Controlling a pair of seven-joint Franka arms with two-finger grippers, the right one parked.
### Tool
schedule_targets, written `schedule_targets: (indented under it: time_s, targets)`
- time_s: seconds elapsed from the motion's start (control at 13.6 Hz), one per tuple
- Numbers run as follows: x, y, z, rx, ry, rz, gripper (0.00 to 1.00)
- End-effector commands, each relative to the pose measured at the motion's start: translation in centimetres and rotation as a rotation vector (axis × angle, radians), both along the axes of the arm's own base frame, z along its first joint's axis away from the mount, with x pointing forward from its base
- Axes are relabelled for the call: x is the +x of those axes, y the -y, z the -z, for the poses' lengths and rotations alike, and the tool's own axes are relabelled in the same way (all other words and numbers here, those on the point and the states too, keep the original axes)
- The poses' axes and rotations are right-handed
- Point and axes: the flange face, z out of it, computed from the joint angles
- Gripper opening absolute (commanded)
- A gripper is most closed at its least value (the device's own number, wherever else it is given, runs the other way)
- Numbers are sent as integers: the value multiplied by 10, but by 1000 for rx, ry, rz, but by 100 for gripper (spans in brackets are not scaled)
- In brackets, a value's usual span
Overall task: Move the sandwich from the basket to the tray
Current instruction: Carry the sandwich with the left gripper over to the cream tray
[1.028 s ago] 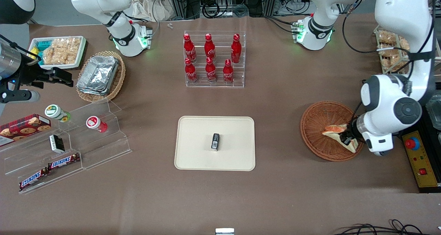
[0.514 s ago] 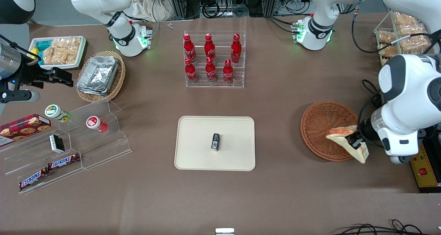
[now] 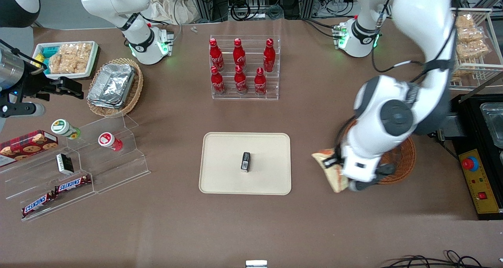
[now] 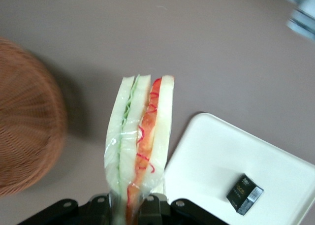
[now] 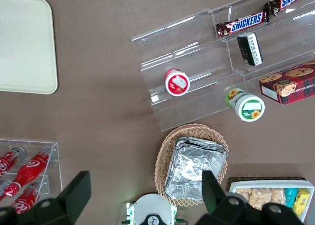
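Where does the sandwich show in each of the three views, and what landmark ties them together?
Front view: the sandwich hangs in the gripper, above bare table between the basket and the tray.
Left wrist view: the sandwich is clamped edge-on in the gripper, between basket and tray.
Right wrist view: not in it.
Shared landmark: the tray, in all three views.
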Motion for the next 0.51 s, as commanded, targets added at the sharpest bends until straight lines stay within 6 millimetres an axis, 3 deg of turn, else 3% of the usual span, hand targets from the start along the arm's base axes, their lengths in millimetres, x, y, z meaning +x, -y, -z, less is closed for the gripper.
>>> schedule_targets:
  time_s: [0.0,0.15,0.44]
  targets:
    - [-4,55,36,-5,21,146,2]
    - [-15,90,71,3,-8,200,6]
    - [-41,132,112,18,-52,321,5]
